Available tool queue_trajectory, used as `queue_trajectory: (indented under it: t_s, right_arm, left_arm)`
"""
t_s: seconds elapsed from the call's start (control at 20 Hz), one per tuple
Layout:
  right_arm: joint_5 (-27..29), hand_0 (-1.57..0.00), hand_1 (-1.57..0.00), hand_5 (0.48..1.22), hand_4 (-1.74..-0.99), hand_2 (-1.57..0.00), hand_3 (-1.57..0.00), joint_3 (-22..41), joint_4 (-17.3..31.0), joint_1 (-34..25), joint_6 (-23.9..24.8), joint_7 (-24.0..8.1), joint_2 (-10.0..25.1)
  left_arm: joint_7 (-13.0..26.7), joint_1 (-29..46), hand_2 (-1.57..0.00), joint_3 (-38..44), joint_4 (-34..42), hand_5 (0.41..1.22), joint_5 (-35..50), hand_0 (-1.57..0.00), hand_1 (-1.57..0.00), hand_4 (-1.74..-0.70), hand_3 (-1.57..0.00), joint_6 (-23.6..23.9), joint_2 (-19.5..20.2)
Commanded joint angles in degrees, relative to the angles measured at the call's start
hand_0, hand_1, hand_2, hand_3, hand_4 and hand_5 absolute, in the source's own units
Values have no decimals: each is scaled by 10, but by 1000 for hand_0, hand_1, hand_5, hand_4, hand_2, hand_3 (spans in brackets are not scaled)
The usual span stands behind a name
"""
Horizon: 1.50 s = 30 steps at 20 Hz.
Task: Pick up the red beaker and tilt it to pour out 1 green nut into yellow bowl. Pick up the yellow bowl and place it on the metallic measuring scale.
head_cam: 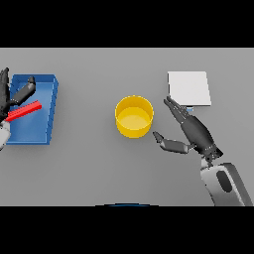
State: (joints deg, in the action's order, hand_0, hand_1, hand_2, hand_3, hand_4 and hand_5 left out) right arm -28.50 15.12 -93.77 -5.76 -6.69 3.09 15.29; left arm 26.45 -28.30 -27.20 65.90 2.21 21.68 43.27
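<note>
The yellow bowl (pixel 134 116) stands upright in the middle of the table. I cannot make out a nut inside it. My right hand (pixel 194 131) is just right of the bowl and apart from it. It is open, with the fingers straight toward the far side and the thumb reaching toward the bowl. The metallic scale (pixel 188 88), a pale square plate, lies behind that hand at the back right. The red beaker (pixel 24 111) lies tilted on its side in the blue tray (pixel 45 94) at the far left. My left hand (pixel 9 96) is over its near end, fingers straight and thumb spread.
The blue tray's walls rise around the beaker at the table's left edge. Bare grey table runs between the tray and the bowl, and along the front edge.
</note>
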Motion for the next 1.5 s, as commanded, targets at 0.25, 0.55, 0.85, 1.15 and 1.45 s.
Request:
queue_trajectory:
  t_s: [0.25,0.55,0.85,1.15,1.45]
  right_arm:
    - [-95,1,1,674,-1207,1,1,82,52,-117,-77,27,61]
    - [-189,1,1,707,-1218,1,1,167,125,-225,-127,62,95]
    - [-205,1,1,722,-1225,1,1,211,204,-289,-172,76,68]
    - [-226,1,1,733,-1257,1,1,242,256,-334,-192,69,39]
    - [-228,1,1,740,-1270,1,-2,253,295,-352,-216,66,25]
  left_arm:
    - [-3,-3,-5,1,-9,689,4,-6,-5,-737,-5,-6,1]
    - [-2,5,-1,1,-2,704,7,-1,-1,-745,0,-8,8]
    - [2,4,1,-2,-1,698,2,1,1,-743,1,-6,11]
    - [-3,9,1,0,4,698,4,1,1,-744,1,-5,16]
    - [1,17,1,3,14,698,7,1,1,-746,1,-8,27]
